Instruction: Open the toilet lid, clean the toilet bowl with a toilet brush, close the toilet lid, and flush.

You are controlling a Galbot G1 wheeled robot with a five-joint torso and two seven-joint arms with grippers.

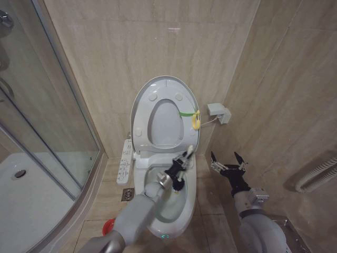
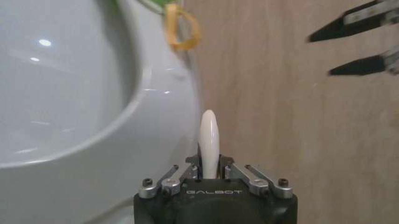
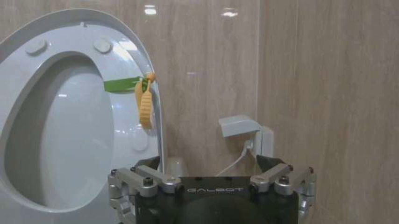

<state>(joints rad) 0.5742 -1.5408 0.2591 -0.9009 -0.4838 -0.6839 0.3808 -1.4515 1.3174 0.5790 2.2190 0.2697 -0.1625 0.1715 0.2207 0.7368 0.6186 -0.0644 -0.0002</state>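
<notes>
Both grippers seen: left gripper (image 1: 179,171) jaws clamp toilet brush (image 2: 209,140); right gripper (image 1: 228,159) jaws apart.

1. Left arm (image 1: 131,216): smooth grey shell, silver cuff at the wrist, black gripper (image 1: 179,167) beyond it.
2. Right arm (image 1: 261,232): same grey shell, boxy silver wrist block, black forearm section, black pointed fingers (image 1: 214,159) on the right gripper (image 1: 227,161).
3. Wrist views: black gripper body (image 2: 215,205), white "GALBOT" lettering along its top, silver finger links (image 3: 145,181) on either side, black hex screws.
</notes>
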